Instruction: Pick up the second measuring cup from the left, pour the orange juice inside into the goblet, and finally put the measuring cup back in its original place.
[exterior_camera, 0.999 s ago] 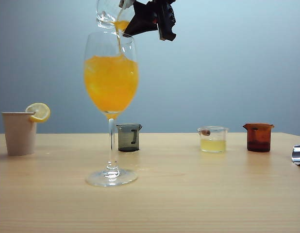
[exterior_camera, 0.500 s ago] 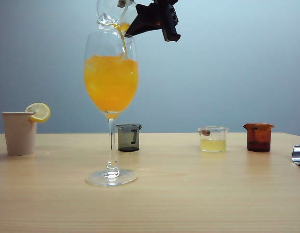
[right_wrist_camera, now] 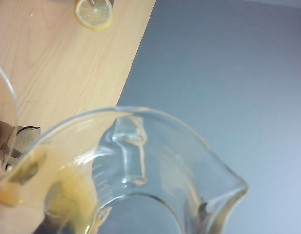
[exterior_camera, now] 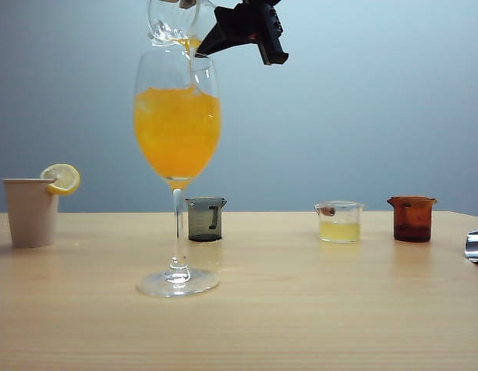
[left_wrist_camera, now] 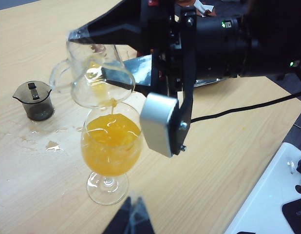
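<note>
On the table [exterior_camera: 316, 317], exterior view: the goblet [exterior_camera: 177, 166] stands nearest the camera, left of centre. Directly above its rim, at 12 o'clock, the measuring cup [exterior_camera: 171, 22] is tipped over in the right gripper [exterior_camera: 204, 35], with the orange juice [exterior_camera: 177, 131] in the goblet's bowl. Paper cup [exterior_camera: 30, 211] at 9 o'clock, a lemon slice [exterior_camera: 61, 178] on its rim. Behind the goblet, smoky cup [exterior_camera: 205, 219]; further toward 3 o'clock, wider cup [exterior_camera: 339, 222], then brown cup [exterior_camera: 412, 218]. The left gripper [left_wrist_camera: 131, 219] sits well above the table near the goblet.

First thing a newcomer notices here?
The tall goblet, left of centre on the table, its bowl mostly full of bright orange juice. Right above its rim the right gripper holds the clear measuring cup tipped, a thin stream falling. The left gripper hovers nearby, apparently empty.
</note>
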You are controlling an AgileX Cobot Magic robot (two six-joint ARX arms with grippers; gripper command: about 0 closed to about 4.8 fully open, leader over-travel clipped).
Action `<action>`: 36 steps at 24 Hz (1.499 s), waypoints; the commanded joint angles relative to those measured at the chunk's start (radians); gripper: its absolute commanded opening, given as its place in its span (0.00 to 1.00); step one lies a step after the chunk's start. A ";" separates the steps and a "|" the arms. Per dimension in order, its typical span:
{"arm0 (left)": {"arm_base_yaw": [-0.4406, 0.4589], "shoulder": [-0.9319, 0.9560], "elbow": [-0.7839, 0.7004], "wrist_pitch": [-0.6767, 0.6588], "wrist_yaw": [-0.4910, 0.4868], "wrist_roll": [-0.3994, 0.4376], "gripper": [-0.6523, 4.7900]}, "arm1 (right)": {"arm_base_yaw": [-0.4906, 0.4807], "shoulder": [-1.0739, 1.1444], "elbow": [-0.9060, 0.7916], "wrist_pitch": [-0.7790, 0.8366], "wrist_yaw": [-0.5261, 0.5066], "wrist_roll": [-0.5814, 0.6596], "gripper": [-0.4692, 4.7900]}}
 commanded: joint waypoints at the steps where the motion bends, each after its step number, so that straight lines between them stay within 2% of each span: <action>1: -0.001 0.000 0.007 0.009 0.006 0.001 0.11 | 0.001 -0.005 0.005 0.027 0.001 -0.011 0.25; 19: -0.001 0.000 0.007 0.010 0.006 0.001 0.11 | 0.001 -0.005 0.005 0.039 0.001 -0.013 0.25; 22: -0.001 0.000 0.007 0.010 0.006 0.001 0.11 | 0.002 -0.005 0.005 0.037 -0.002 0.019 0.25; 28: -0.001 0.000 0.007 0.010 0.006 0.001 0.11 | -0.001 -0.008 0.006 0.040 0.002 0.458 0.25; 29: -0.001 0.000 0.007 0.010 0.006 0.001 0.11 | -0.003 -0.008 0.006 0.040 0.002 0.502 0.25; 30: -0.001 0.000 0.007 0.010 0.006 0.001 0.11 | -0.016 -0.008 0.006 0.040 0.001 0.599 0.25; 36: -0.001 0.000 0.007 0.010 0.007 0.001 0.11 | -0.084 -0.012 0.007 0.078 -0.036 0.967 0.23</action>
